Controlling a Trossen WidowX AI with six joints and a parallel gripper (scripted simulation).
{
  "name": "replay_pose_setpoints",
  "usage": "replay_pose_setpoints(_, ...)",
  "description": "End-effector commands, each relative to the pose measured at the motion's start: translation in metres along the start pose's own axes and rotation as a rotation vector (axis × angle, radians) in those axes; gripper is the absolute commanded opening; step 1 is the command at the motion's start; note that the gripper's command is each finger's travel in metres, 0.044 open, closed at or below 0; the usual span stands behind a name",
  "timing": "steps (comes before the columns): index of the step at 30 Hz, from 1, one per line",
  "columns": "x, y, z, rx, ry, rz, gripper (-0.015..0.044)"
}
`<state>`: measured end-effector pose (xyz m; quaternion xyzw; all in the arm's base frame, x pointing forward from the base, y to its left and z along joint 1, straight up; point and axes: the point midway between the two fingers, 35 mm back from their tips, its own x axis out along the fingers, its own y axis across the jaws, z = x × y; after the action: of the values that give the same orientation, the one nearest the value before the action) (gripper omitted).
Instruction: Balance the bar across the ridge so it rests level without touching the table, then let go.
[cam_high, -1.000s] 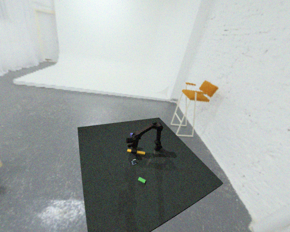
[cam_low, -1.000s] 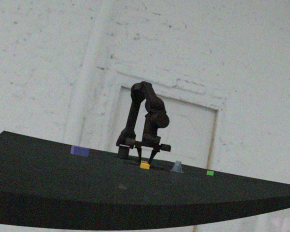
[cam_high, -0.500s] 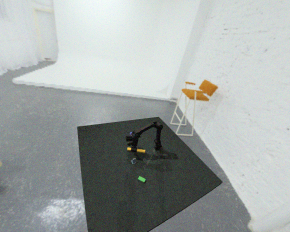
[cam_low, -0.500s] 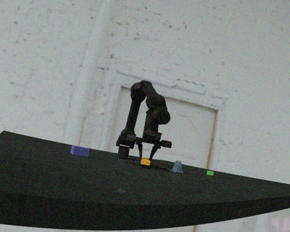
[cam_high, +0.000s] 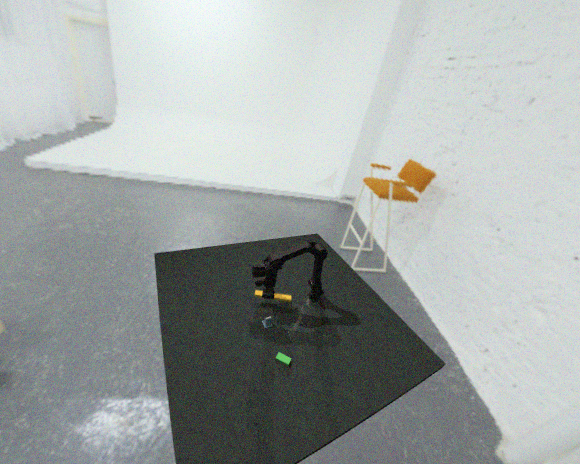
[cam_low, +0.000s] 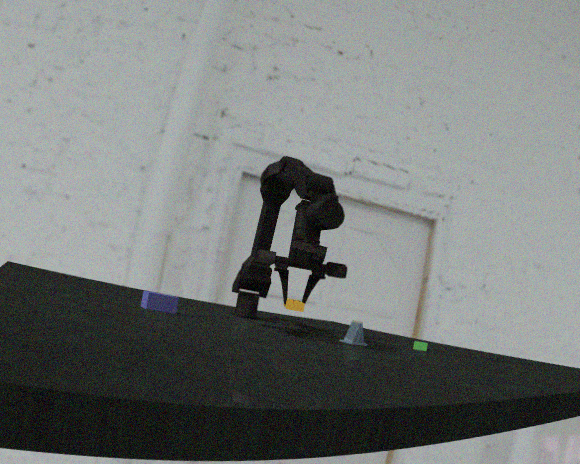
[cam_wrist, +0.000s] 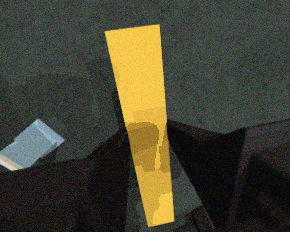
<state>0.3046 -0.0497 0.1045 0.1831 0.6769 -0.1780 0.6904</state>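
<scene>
Gripper (cam_low: 295, 294) clamps the flat yellow bar (cam_low: 294, 305) near the grey wedge-shaped ridge (cam_low: 354, 334).

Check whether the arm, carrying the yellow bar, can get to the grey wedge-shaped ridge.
Probably yes: the tool holds the yellow bar off the dark table, and nothing stands between it and the nearby grey wedge-shaped ridge.
</scene>
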Motion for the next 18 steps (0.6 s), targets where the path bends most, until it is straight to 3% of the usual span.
replay_pose_setpoints(1,-0.012,0.0,0.002,0.003,-0.014,0.001,0.0)
replay_pose_setpoints(18,-0.045,0.007,0.0,0.073,-0.015,0.001,0.0)
